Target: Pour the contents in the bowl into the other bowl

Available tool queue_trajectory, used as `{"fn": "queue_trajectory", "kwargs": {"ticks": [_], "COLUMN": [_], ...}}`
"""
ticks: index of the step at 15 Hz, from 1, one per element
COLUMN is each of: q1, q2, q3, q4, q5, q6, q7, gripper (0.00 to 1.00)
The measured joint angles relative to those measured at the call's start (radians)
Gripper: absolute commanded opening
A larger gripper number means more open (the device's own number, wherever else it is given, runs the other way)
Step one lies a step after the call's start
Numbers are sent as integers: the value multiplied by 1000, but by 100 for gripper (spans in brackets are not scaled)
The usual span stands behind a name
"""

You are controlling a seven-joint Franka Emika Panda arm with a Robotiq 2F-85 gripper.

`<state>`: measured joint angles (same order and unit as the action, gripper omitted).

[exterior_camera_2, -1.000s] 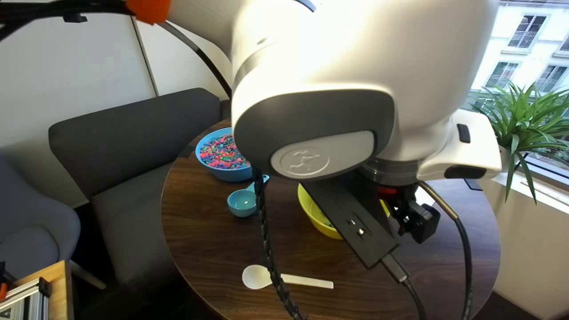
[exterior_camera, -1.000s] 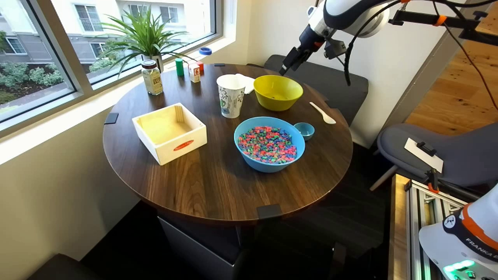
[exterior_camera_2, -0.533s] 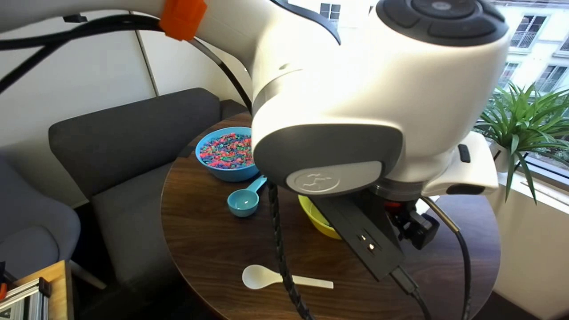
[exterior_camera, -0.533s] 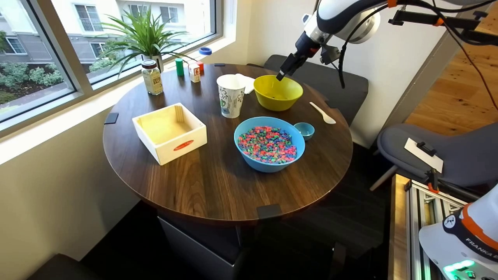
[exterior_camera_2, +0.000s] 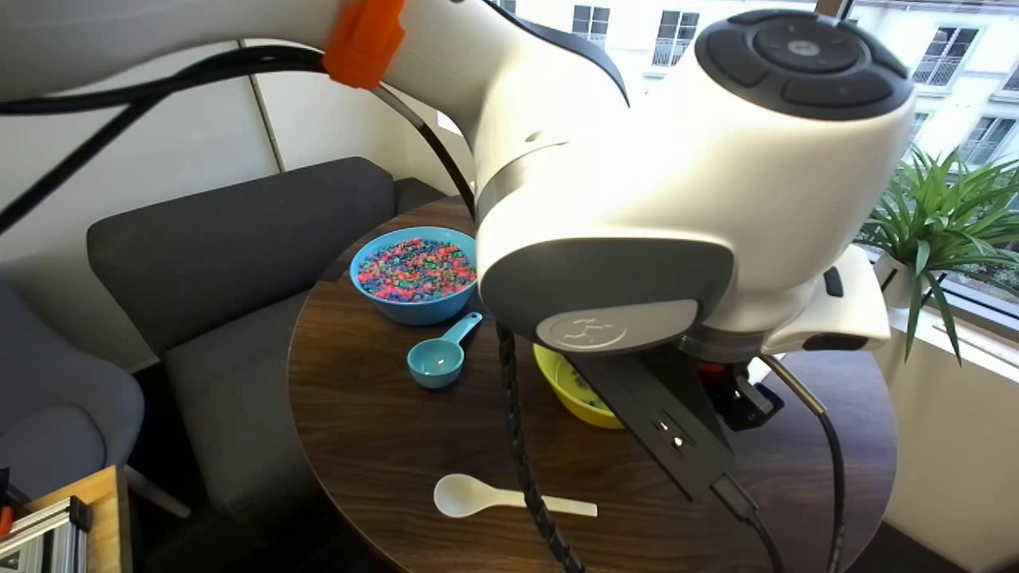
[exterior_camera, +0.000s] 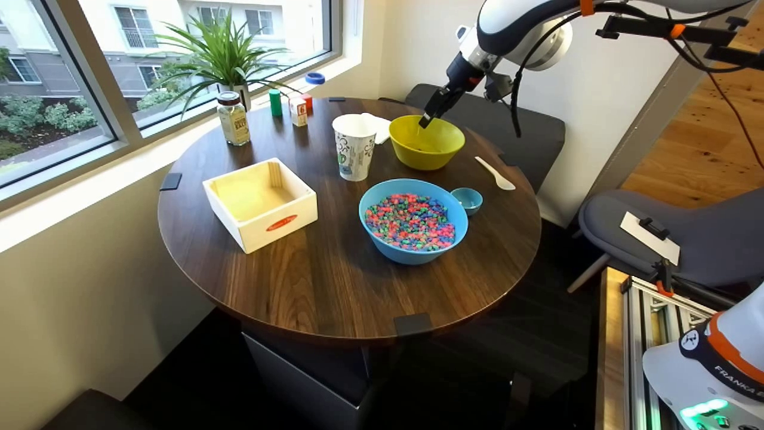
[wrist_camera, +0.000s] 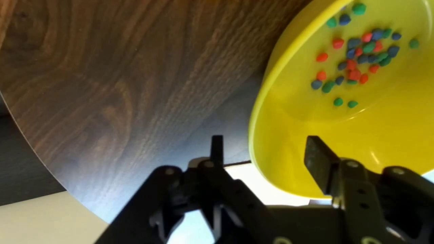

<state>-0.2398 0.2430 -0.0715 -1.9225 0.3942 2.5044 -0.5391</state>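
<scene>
Yellow bowl (wrist_camera: 288,142) has its rim between the fingers, no grab yet

So the next move pretty much hangs on that rim. In the wrist view the gripper (wrist_camera: 265,148) has its fingers spread well apart with nothing pinched: one finger (wrist_camera: 217,149) is over the table (wrist_camera: 135,101) outside the bowl, the other finger (wrist_camera: 318,162) is over the bowl's inside. The rim runs through the gap roughly square to a line joining the tips, then curls off toward the inner finger lower down in that view. Can't tell if the tips are below the lip or just above it, or whether anything's touching.

Bowl's round, so no long axis to fuss over; what counts is which way the edge runs. It stands upright on the table with a small scatter of colored pieces (wrist_camera: 353,74) on its floor, past the inner finger. The blue bowl (exterior_camera: 412,257), holding loads more of them, sits near it but not touching.

My guess: this is lining up the grasp, pour not yet done. I'd go down over the rim and squeeze. Watch the paper cup (exterior_camera: 354,152) near the yellow bowl, a sideways lift could clip it. Plastic held by one edge might also twist when tipped.
</scene>
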Motion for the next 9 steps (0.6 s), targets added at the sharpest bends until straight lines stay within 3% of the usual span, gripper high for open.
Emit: {"fn": "queue_trajectory", "kwargs": {"ticks": [4,6,9], "q1": [-9,-13,-18], "q2": [17,20,21], "q3": [11,14,18], "q4": [15,19,33], "q5": [0,0,2], "q6": [0,0,0], "q7": [-4,-10,-12], "gripper": [3,0,4]}}
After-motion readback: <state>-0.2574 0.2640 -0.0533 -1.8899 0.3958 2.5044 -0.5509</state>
